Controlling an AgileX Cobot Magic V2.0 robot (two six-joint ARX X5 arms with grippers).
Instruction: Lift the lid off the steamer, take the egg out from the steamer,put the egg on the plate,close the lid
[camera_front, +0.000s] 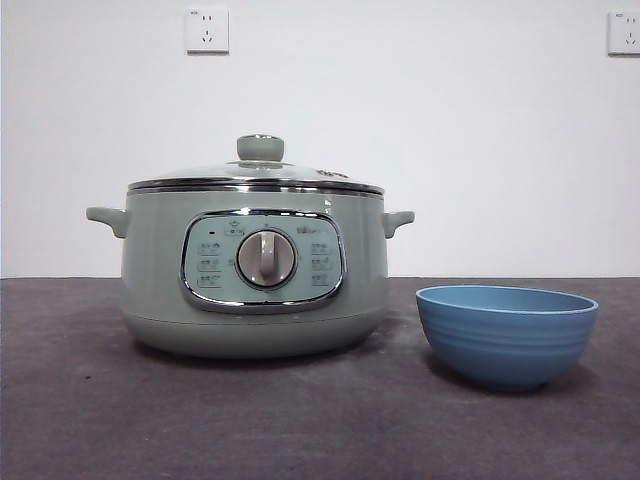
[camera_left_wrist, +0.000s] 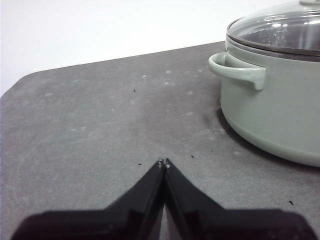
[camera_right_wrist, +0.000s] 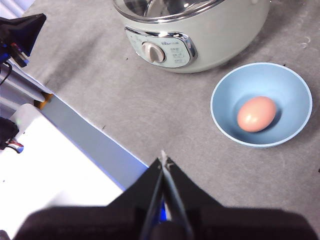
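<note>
Since the egg (camera_right_wrist: 256, 114) already lies in the bowl (camera_front: 507, 335), at the steamer's (camera_front: 255, 275) three o'clock, and the lid (camera_front: 256, 175) sits seated, little remains: both the left gripper (camera_left_wrist: 163, 162) and right gripper (camera_right_wrist: 163, 161), jaws pressed together and empty, should simply stay clear.

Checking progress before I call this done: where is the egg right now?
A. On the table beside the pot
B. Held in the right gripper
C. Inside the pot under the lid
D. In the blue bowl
D. The right wrist view shows the egg lying in the blue bowl, next to the pot; the lid sits on the pot, and the right gripper is shut on nothing.
</note>
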